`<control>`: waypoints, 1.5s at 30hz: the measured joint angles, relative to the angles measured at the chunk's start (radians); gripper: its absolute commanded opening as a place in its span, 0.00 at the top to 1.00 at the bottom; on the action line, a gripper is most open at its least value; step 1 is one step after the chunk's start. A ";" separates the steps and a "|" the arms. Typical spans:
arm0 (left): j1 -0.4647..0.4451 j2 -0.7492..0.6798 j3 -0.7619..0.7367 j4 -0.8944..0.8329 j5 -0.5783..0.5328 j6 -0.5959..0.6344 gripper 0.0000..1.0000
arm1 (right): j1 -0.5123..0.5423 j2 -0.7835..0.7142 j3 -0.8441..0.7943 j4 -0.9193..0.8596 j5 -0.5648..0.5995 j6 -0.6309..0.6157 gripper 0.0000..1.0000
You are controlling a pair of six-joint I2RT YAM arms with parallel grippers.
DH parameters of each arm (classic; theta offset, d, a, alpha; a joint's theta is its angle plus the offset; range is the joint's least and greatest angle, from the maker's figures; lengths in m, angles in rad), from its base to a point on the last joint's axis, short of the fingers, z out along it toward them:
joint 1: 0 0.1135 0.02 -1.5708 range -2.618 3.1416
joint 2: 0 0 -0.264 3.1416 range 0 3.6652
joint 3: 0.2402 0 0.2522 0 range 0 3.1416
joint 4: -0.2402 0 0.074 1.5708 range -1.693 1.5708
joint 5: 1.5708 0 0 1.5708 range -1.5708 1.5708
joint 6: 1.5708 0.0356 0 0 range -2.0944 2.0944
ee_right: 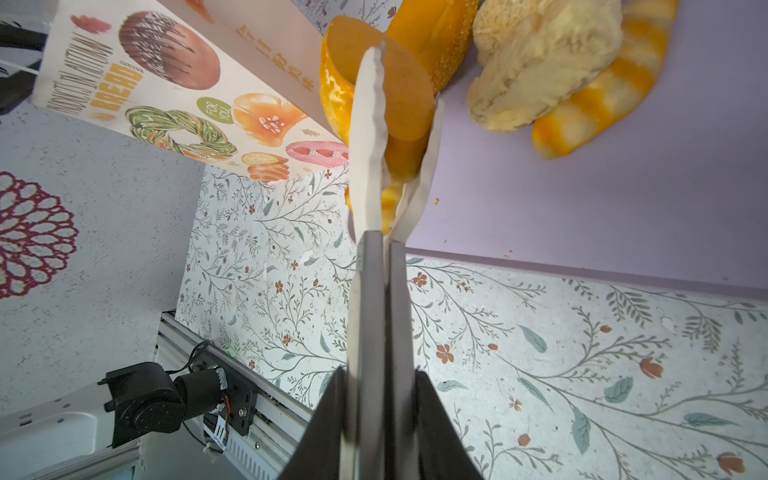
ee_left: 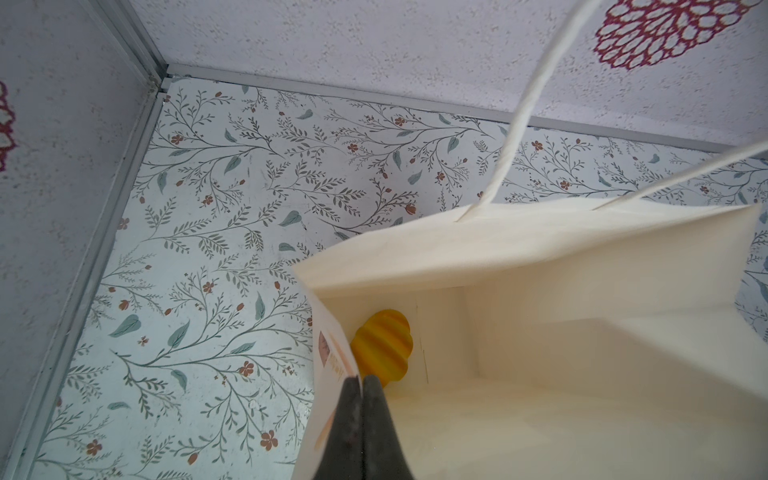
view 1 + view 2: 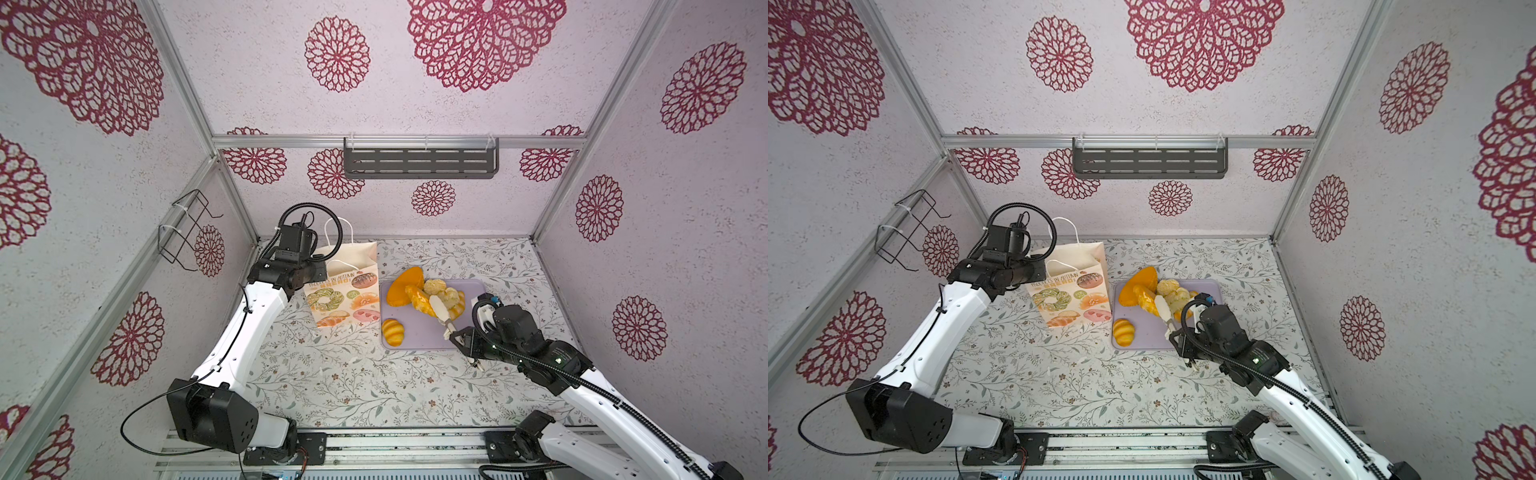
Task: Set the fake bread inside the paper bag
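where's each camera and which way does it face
Top views: overhead by the robot's base, looking down on the table; left arm, right arm show.
Left wrist: over the paper bag, looking inside; left end effector shows.
Right wrist: facing the fake bread along the tongs; right end effector shows.
Both wrist views share the paper bag.

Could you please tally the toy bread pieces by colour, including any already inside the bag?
Orange loaves: 2
Pale cream buns: 2
Striped roll: 1
Golden ridged buns: 2, one on the tray, one inside the paper bag
Total: 7 pieces
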 measured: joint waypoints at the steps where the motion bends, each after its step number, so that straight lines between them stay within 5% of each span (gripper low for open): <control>1: 0.000 0.000 0.000 0.000 0.000 0.000 1.00 | 0.000 -0.004 0.000 0.002 0.000 0.001 1.00; 45: -0.005 -0.012 -0.002 -0.012 -0.039 0.002 1.00 | 0.000 0.162 0.241 0.101 -0.056 -0.072 1.00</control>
